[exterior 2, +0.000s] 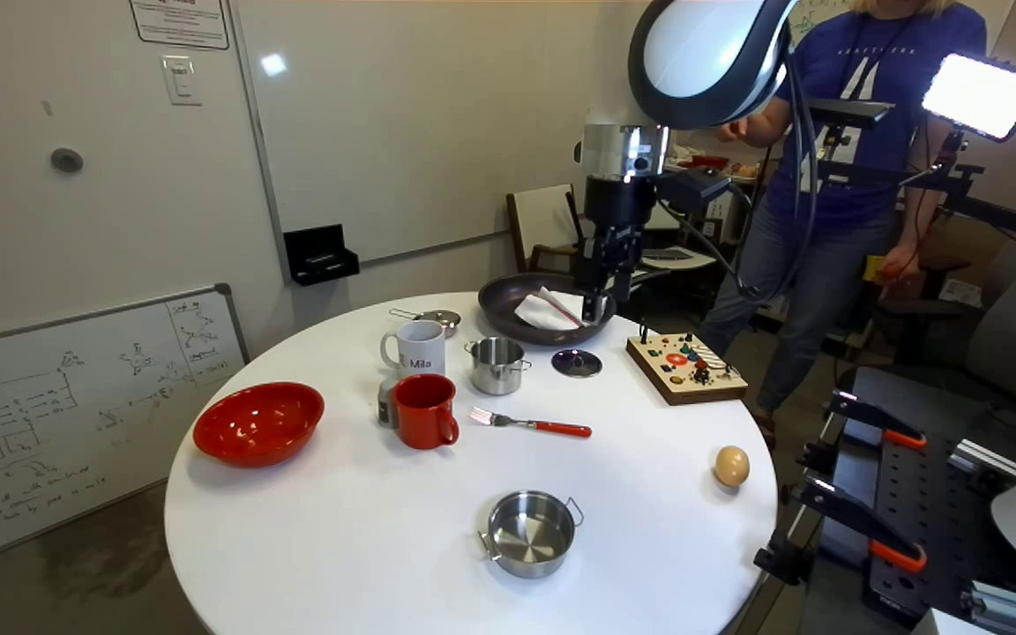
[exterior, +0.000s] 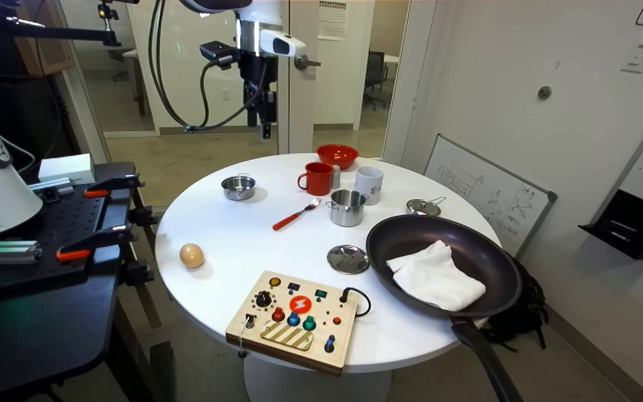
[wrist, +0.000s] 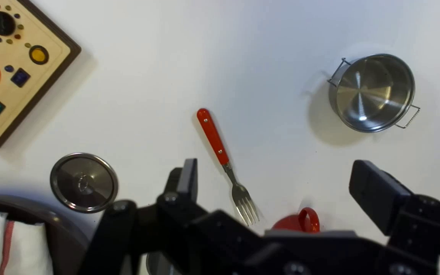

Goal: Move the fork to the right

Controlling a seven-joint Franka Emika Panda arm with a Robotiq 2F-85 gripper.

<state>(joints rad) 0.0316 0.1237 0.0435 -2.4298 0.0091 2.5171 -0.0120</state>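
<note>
One fork (wrist: 224, 158) lies on the desk (exterior 2: 340, 538) beside the red mug (exterior 2: 424, 411), tines nearest it, handle pointing away! The end effector (wrist: 275, 177) hangs well above mug level, jaws spread wide, fork below; a descent, pinching across its length, looks next.

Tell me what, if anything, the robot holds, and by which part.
Nothing: the black two-fingered hand is open; the red-handled metal fork lies on the round white table.
</note>
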